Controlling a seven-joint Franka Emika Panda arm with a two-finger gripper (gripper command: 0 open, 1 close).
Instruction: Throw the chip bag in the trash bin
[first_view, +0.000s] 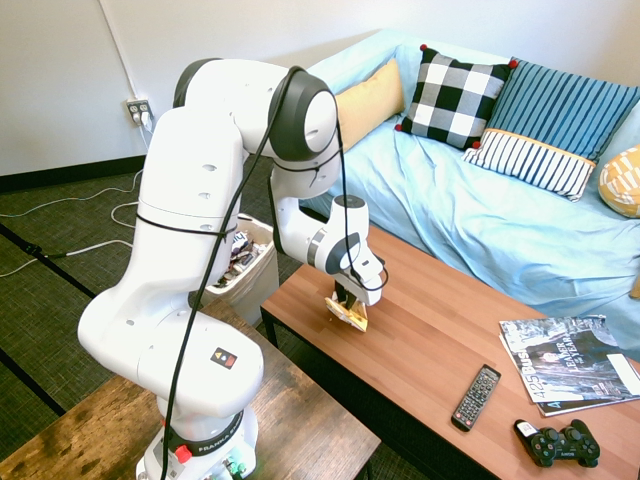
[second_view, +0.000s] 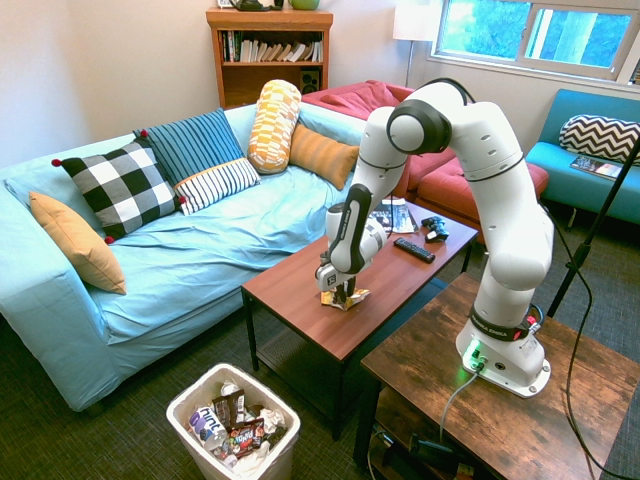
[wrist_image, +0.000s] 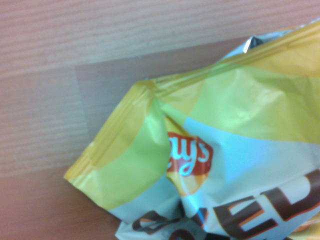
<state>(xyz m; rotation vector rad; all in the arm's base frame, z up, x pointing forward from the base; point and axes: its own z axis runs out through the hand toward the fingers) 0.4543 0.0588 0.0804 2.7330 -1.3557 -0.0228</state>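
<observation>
The chip bag is yellow with pale blue-white panels, a red-and-white logo and dark brown lettering edged in orange — it lies on a reddish-brown wood-grain coffee table. The trash bin is white, and the arm is white with dark grey joints. The sofa is light blue, with cushions in black-and-white check, blue stripes, navy-and-white stripes and plain orange — plus one in a yellow-and-white pattern.
</observation>
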